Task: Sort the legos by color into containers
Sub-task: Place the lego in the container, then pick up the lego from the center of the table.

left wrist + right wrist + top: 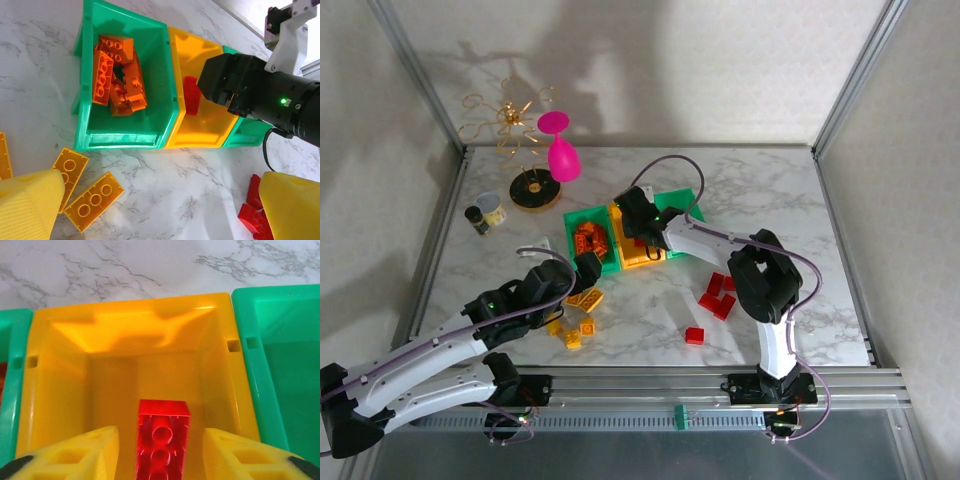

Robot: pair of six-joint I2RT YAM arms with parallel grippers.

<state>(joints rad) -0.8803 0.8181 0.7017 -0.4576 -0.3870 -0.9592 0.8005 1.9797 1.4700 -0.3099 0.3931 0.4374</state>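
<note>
Three containers stand in a row: a green bin (582, 222) holding orange legos (117, 75), a yellow-orange bin (642, 256) and a second green bin (682, 203). My right gripper (638, 225) hangs open over the yellow-orange bin (60, 390). A red lego (162, 437) sits inside it between the fingers (75, 455), with a gap on each side. My left gripper (160, 210) is open above bare table in front of the bins. Yellow legos (92, 200) lie to its left and red legos (255, 215) to its right.
More yellow legos (575, 322) lie near the front left, red ones (718, 295) at the front right. A small jar (488, 211), a black disc (535, 190), a pink goblet (560, 150) and a gold wire ornament (505, 125) stand at the back left.
</note>
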